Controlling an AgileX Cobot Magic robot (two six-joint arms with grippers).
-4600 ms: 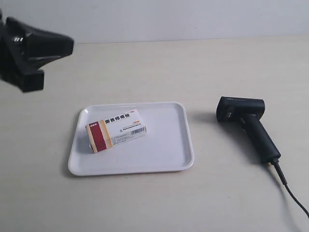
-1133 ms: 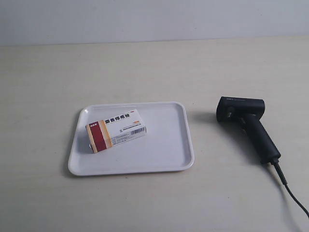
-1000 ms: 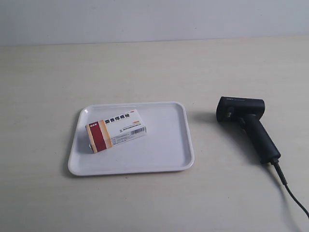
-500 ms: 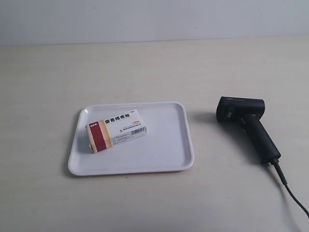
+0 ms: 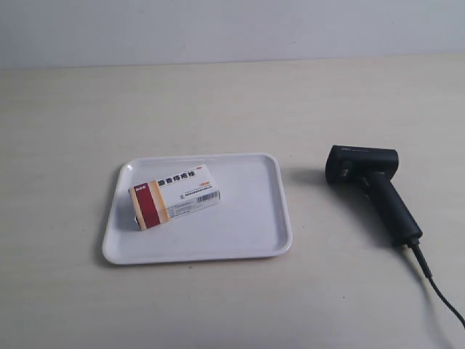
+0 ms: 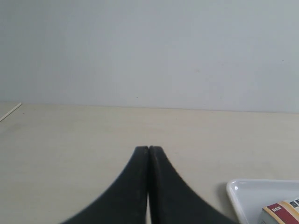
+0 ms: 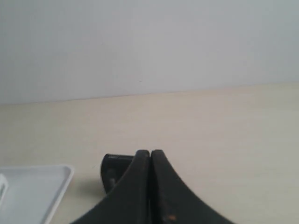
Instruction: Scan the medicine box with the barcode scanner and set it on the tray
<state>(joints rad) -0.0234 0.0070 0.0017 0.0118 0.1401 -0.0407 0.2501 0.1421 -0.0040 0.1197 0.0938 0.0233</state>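
White box with a dark red and orange band, blue lettering; white tray; black scanner; beige desk.

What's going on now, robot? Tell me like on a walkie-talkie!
Left gripper shut, empty. Right gripper shut, empty. Small white medicine box lying on flat white plastic tray. Black pistol-shaped barcode scanner on table beside tray, untouched. Nothing blocking.

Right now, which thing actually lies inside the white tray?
The small white medicine box with a red-orange band; the black pistol-shaped barcode scanner lies beside the tray.
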